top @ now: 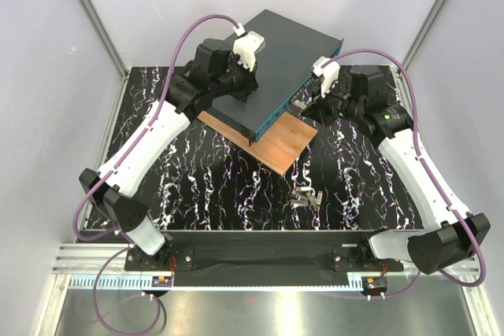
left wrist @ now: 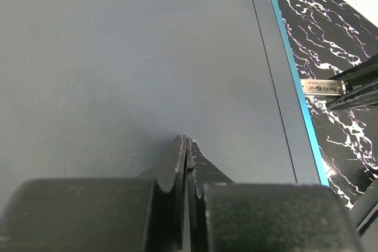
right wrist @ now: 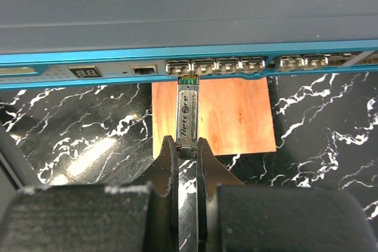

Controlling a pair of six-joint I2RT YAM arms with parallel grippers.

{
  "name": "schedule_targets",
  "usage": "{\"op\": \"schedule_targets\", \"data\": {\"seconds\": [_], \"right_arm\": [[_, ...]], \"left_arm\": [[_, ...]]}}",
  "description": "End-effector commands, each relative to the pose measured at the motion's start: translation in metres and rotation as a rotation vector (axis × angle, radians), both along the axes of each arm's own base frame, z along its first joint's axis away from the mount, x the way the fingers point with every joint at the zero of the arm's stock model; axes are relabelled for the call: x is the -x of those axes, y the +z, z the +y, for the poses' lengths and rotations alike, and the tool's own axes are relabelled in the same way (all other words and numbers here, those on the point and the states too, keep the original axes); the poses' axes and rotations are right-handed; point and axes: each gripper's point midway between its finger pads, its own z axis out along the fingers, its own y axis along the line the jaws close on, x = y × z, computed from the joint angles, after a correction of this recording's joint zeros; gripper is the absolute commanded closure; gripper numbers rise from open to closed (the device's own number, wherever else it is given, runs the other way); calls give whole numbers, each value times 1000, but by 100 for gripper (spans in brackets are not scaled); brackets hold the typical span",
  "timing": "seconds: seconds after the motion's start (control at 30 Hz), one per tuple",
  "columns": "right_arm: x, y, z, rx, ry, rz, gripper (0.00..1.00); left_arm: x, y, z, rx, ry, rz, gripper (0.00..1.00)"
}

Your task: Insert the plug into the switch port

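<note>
The switch [top: 287, 68] is a flat box with a dark grey-teal top, lying partly on a brown wooden board [top: 276, 143]. Its teal front face [right wrist: 177, 66] shows a row of small ports. My right gripper [right wrist: 187, 146] is shut on the rear end of a silver plug [right wrist: 188, 110]. The plug's tip sits right at the mouth of a port [right wrist: 180, 67]. The plug also shows in the left wrist view [left wrist: 322, 87]. My left gripper [left wrist: 186, 141] is shut and empty, its tips resting on the switch's top [left wrist: 147, 57].
A small pile of metal plugs [top: 305, 197] lies on the black marbled table in front of the board. The switch's front face also carries a small display [right wrist: 87, 71] and more ports [right wrist: 304, 61] to the right.
</note>
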Motion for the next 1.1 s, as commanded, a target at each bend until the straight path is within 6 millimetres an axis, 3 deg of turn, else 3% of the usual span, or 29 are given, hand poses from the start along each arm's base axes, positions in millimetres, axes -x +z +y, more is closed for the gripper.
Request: {"op": "schedule_targets", "data": {"seconds": [0.0,0.47,1.07], "right_arm": [[2,27,13,-51,44,-53,100],[4,11,13,-50,26,-11,100],[12,8,3,-27,-11,-8,100]], "left_arm": [[-4,25,-3,39,-9,-61,98],[-6,27,-5,44,-14,-60,99],[-6,27,-6,44,-17,-60,100]]}}
